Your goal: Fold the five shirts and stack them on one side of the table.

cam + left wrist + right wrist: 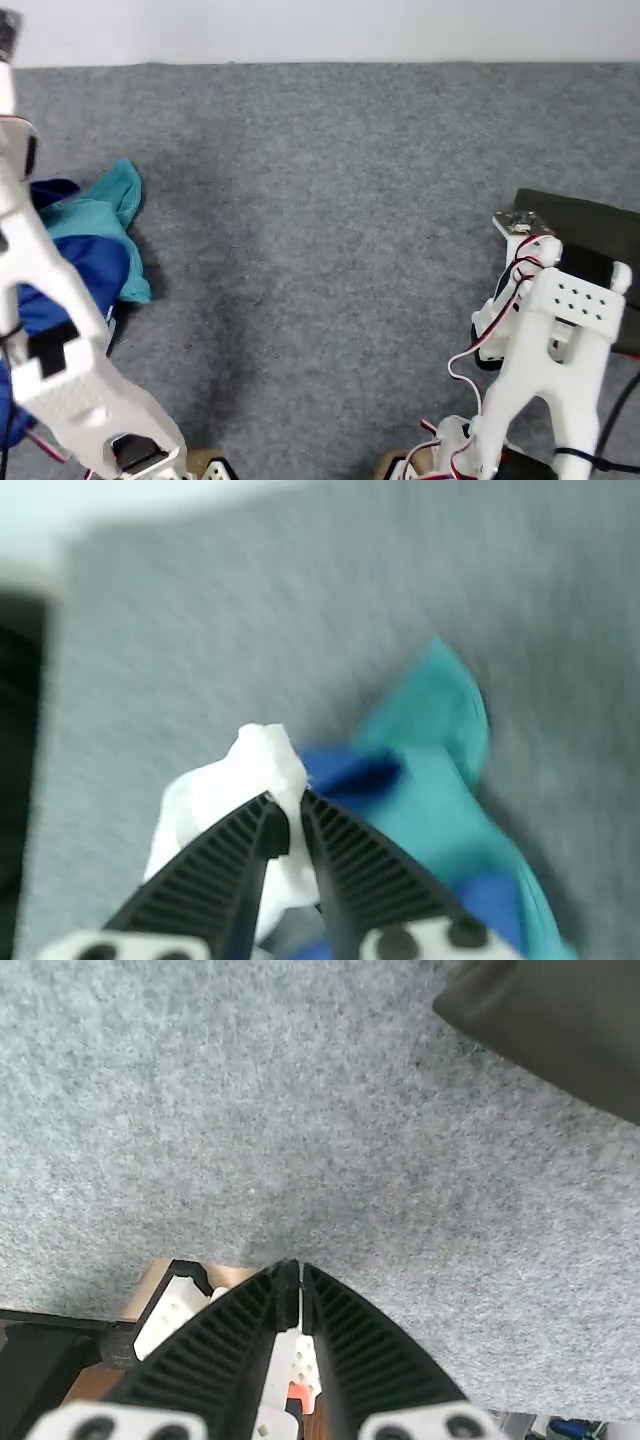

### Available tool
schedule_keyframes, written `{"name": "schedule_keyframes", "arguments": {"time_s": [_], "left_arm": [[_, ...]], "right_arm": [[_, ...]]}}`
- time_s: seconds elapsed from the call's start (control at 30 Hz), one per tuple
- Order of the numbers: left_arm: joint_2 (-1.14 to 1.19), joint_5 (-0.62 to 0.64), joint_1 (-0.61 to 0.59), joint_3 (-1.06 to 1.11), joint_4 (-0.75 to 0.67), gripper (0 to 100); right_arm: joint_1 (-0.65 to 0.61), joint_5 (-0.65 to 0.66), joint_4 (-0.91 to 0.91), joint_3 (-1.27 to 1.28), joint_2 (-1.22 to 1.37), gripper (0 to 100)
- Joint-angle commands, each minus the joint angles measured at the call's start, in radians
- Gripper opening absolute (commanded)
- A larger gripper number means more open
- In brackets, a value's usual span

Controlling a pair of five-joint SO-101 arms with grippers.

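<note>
My left gripper (290, 818) is shut on a bunched white shirt (262, 762) and holds it up above the table. Below it lies a crumpled teal shirt (432, 780) with a blue shirt (345, 768) tucked against it. From above, the same teal shirt (100, 210) and blue shirt (95, 270) form a heap at the table's left side, partly behind the left arm (50, 300). A dark folded shirt (590, 240) rests at the right edge, also seen as the dark shirt (560, 1030). My right gripper (298, 1278) is shut on nothing, low over the felt near its base.
Grey felt (330, 220) covers the table, and its middle is open. A pale wall (320, 30) runs along the far edge. The right arm (550, 340) stands folded at the front right, with its base and wiring (180, 1310) just below the gripper.
</note>
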Motion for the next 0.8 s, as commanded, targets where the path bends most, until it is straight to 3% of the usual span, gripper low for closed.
{"name": "schedule_keyframes", "arguments": {"time_s": [0.0, 0.3, 0.77], "left_arm": [[-0.166, 0.081, 0.012, -0.045, -0.129, 1], [-0.244, 0.196, 0.11, -0.054, -0.434, 1], [-0.276, 0.193, 0.632, -0.297, -0.546, 2]], "right_arm": [[-0.012, -0.008, 0.028, 0.002, -0.033, 1.1], [-0.012, -0.008, 0.027, 0.002, -0.033, 1.1], [-0.012, -0.008, 0.028, 0.002, -0.031, 1.1]]}}
